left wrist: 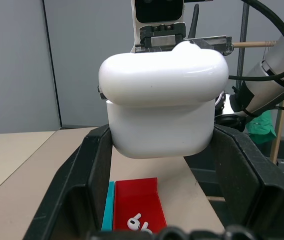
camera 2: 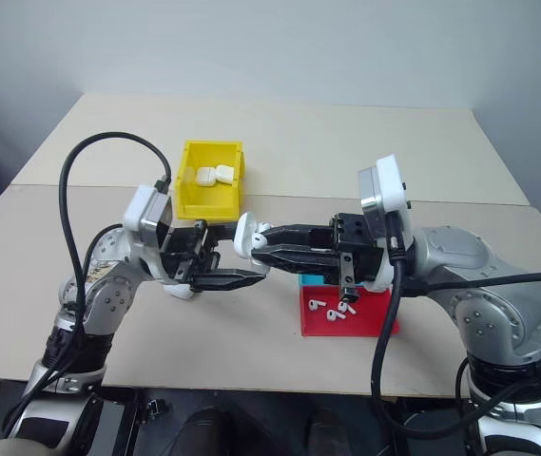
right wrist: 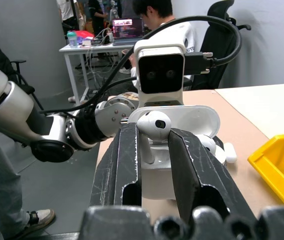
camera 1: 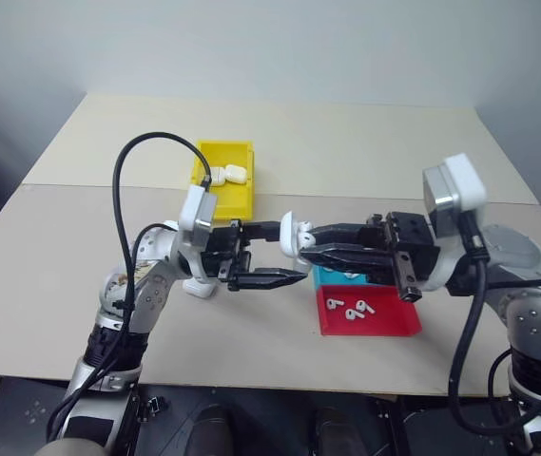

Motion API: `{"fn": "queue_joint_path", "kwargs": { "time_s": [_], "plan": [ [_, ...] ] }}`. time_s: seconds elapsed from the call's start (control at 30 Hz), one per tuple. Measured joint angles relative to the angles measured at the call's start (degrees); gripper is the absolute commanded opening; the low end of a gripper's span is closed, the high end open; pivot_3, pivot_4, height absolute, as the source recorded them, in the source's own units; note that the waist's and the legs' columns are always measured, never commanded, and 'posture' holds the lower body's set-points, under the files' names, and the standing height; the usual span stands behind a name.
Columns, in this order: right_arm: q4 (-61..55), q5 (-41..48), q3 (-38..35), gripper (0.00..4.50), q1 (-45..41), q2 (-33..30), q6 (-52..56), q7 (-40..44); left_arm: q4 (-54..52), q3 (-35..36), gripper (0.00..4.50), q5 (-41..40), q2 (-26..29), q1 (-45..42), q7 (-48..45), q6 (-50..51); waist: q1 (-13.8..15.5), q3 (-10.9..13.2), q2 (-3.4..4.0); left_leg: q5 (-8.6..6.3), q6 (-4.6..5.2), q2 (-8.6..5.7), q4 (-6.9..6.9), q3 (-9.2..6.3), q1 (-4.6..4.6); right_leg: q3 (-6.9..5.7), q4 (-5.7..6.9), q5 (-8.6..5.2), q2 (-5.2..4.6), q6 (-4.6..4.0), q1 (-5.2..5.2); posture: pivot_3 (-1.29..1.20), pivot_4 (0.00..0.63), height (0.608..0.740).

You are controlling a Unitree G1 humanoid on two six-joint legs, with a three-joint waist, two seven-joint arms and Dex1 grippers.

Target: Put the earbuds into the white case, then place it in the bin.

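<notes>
The blue tray [camera 1: 332, 276] at frame center lies mostly hidden behind the right gripper [camera 1: 300, 249]. The white case [right wrist: 174, 150] is half covered by black fingers [right wrist: 124, 160].

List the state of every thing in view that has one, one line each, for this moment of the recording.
white case: lid open, held above the table in the left gripper.
left gripper: shut on the white case.
right gripper: shut on one earbud, held at the case's opening.
yellow bin: upright, holding closed white cases.
red tray: flat on the table, loose earbuds lying in it.
blue tray: mostly hidden under the right gripper.
</notes>
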Motion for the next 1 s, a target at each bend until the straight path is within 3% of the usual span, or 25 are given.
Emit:
{"fn": "queue_joint_path", "kwargs": {
  "time_s": [0.27,0.57,0.67,0.73,0.9,1.0],
  "plan": [
    [-0.3,-0.8,0.0,3.2,0.7,-2.3,-1.7,1.9,0.1,0.3,2.73,0.1,0.1,-0.3,0.6,0.1,0.0,0.0,0.0,0.0,0.0,0.0,0.0,-0.01,0.01,0.0,0.0,0.0,0.0,0.0,0.0,0.0,0.15,0.74],
    [0.9,0.0,-2.1,3.2,0.8,-7.7,-1.8,6.9,0.3,0.4,2.73,0.1,-0.7,-1.1,0.6,-0.6,0.3,0.0,-0.01,0.0,0.0,0.0,0.01,-0.03,0.0,-0.01,-0.03,0.0,0.0,0.0,0.03,0.0,0.15,0.74],
    [3.8,-1.0,-2.3,2.62,0.5,-10.4,-2.5,11.0,0.3,0.4,2.73,0.1,-0.9,-1.3,0.6,-0.8,0.5,0.0,-0.01,-0.01,0.01,0.0,0.04,-0.03,0.01,-0.01,-0.07,0.0,0.0,0.0,0.03,0.0,0.15,0.74],
    [7.8,-2.9,-2.3,1.98,-2.3,-11.5,-4.9,15.2,0.3,0.4,2.73,0.1,-0.9,-1.4,0.5,-0.8,0.4,0.0,0.0,-0.01,0.01,0.0,0.08,-0.03,0.01,0.01,-0.27,0.0,0.0,0.0,0.01,0.0,0.15,0.74],
    [21.4,-12.8,3.2,0.2,-20.4,-11.8,-13.2,25.3,0.4,-0.5,2.73,0.2,-0.9,-1.8,0.4,-0.4,-0.4,0.0,0.02,0.0,0.01,0.0,0.08,-0.02,0.05,0.01,-0.3,0.0,0.0,0.0,0.03,0.0,0.15,0.74],
    [28.4,-19.0,8.3,0.03,-28.3,-9.2,-18.1,29.9,0.6,-2.0,2.73,1.1,-1.1,-2.2,0.7,0.4,-0.7,0.0,0.02,0.0,0.0,0.0,0.05,-0.03,-0.01,-0.01,-0.39,0.0,0.0,0.0,0.01,0.0,0.15,0.74]
  ]
}}
